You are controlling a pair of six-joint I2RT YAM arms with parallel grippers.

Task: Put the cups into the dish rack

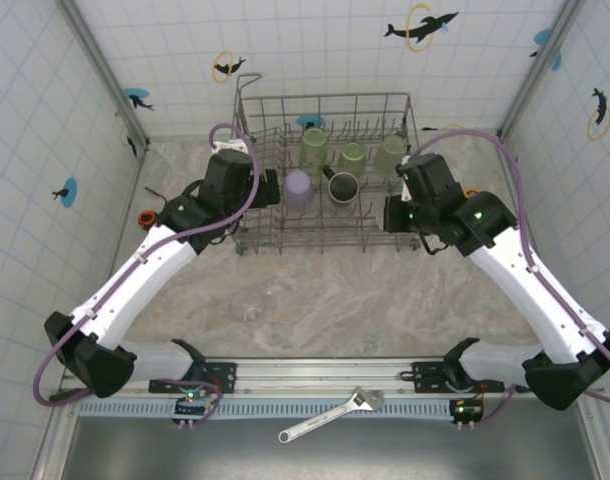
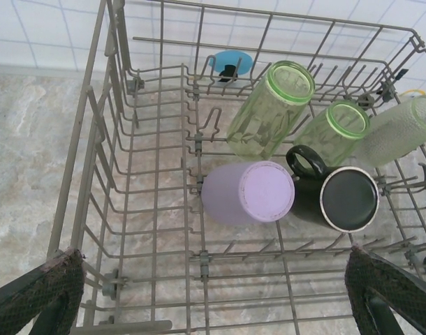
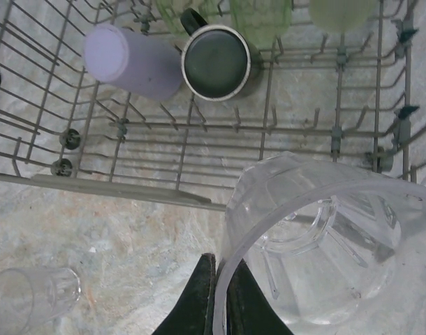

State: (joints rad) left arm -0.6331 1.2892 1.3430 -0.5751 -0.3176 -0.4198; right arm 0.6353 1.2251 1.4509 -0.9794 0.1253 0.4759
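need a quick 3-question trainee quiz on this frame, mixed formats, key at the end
1. True or false: the left gripper is holding a cup.
2. What does the right gripper pinch by the rim? A) a plate B) a clear cup C) a spoon
3. How many green cups sit in the dish rack?
Key: 1 false, it hangs open over the rack. 2 B. 3 three.
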